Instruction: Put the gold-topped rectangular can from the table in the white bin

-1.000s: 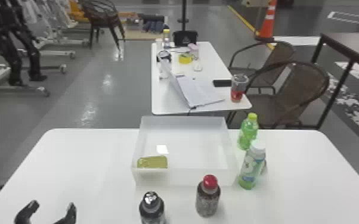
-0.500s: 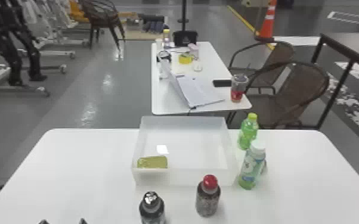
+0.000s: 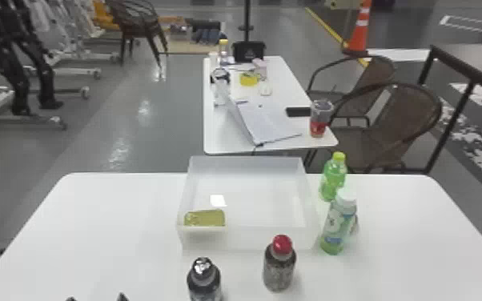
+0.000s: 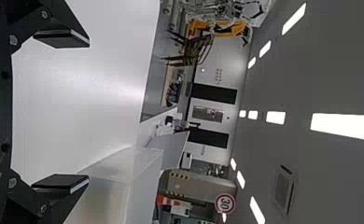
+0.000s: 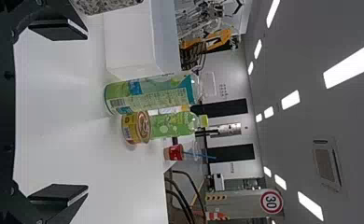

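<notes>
Two arms, nothing held. Clock is off the white bin (image 3: 248,240)'s centre, 12 being away from the robot. Left gripper (image 3: 96,298): around 8 o'clock, tips at the head view's bottom edge, fingers spread wide. Gold-topped rectangular can (image 3: 205,218): inside the white bin, 8 o'clock corner, gold face showing. Silver-capped dark bottle (image 3: 204,284): 7 o'clock. Red-capped bottle (image 3: 279,268): 5 o'clock. Yellow-capped green bottle (image 3: 333,178): 2 o'clock. White-capped green bottle (image 3: 337,226): between 3 and 4, round tin (image 5: 136,128) just beside it. Right gripper (image 5: 87,111): fingers wide apart, nothing between them.
</notes>
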